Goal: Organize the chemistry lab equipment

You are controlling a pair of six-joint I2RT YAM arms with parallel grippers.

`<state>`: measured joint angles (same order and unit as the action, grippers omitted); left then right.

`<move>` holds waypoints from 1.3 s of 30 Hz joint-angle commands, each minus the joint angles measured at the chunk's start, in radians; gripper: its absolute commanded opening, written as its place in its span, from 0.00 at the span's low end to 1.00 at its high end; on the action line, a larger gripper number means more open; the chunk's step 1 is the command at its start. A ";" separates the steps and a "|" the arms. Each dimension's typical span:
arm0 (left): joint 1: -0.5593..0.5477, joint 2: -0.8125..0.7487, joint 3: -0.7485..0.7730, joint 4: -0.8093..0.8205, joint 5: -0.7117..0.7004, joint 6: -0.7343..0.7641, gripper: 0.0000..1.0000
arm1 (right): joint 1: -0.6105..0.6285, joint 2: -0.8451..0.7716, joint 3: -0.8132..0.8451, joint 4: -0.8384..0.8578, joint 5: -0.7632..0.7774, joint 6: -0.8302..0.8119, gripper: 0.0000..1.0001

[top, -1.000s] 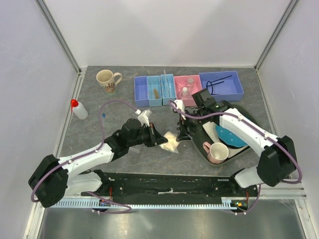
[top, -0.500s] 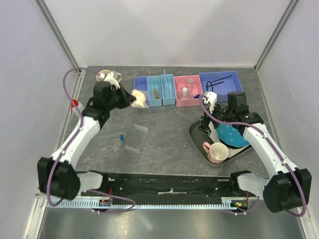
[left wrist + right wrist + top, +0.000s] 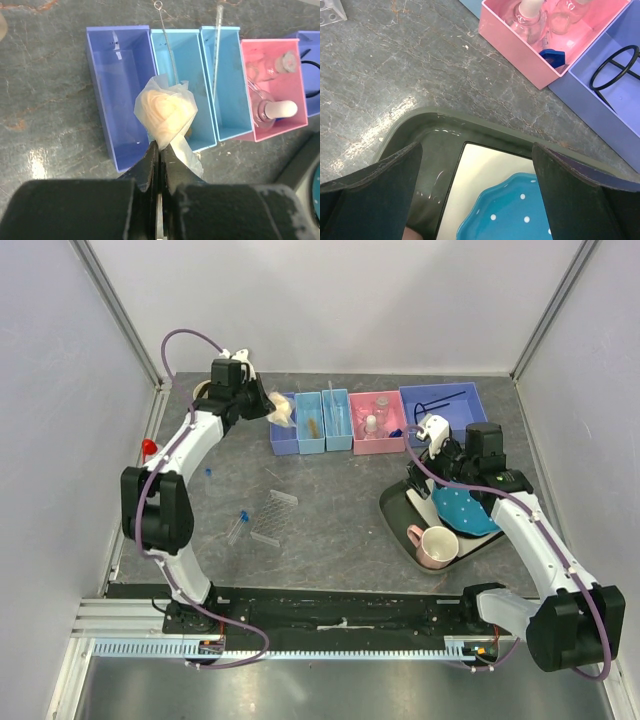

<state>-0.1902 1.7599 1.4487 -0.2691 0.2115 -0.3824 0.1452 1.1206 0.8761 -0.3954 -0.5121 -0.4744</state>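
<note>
Left wrist view gives us the clearest look. Our left gripper (image 3: 159, 147) has its fingers pressed together on the twisted tail of the whitish bag (image 3: 166, 107). The bag's long axis runs straight out from the fingertips. Its bunched round end points toward the far side of the table, and a loose flap trails back beside the fingers. It hangs over the wall between the purple bin (image 3: 117, 85) and the first light blue bin (image 3: 195, 75); we cannot tell whether it touches either. Our right gripper (image 3: 477, 175) has its fingers spread wide, holding nothing, above a corner of the grey tray (image 3: 430, 130) that carries the blue dotted plate (image 3: 515, 215).
</note>
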 commanded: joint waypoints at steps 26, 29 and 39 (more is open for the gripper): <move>-0.022 0.291 0.461 -0.315 -0.090 0.131 0.58 | -0.013 -0.016 -0.023 0.056 0.026 0.008 0.98; -0.020 0.190 0.406 -0.274 -0.095 0.143 0.64 | -0.013 -0.016 -0.023 0.058 0.024 0.008 0.98; -0.012 -0.249 -0.020 -0.090 -0.176 0.174 0.86 | -0.018 -0.016 -0.025 0.058 0.007 0.014 0.98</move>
<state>-0.2089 1.6894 1.5768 -0.4797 0.0849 -0.2481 0.1329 1.1152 0.8577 -0.3691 -0.4881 -0.4736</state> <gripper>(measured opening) 0.809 0.982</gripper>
